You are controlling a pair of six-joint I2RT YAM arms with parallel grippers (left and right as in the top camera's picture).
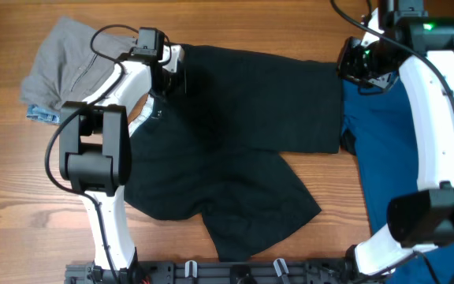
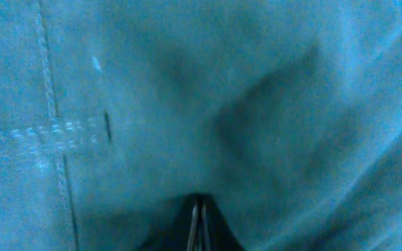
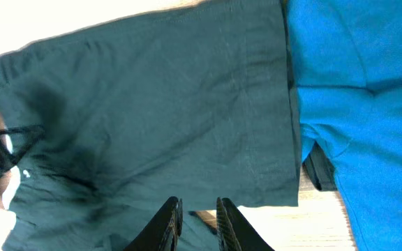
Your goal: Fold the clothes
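The black shorts (image 1: pixel 235 118) lie spread across the middle of the table, one leg reaching right and the other toward the front. Their pale waistband (image 1: pixel 143 112) shows at the left. My left gripper (image 1: pixel 173 75) is down on the shorts' top-left corner. In the left wrist view its fingers (image 2: pixel 199 217) are shut, with the dark fabric (image 2: pixel 257 104) tented around the tips. My right gripper (image 1: pixel 355 67) hovers above the shorts' right hem. Its fingers (image 3: pixel 197 213) are open and empty over the shorts (image 3: pixel 152 104). The blue T-shirt (image 1: pixel 392 150) lies at the right, also in the right wrist view (image 3: pixel 361 84). The grey garment (image 1: pixel 69 55) lies at the top left.
The wooden table (image 1: pixel 22 197) is bare at the front left. A black rail (image 1: pixel 235 272) runs along the front edge between the two arm bases. A small pale blue label (image 1: pixel 43 115) sticks out under the grey garment.
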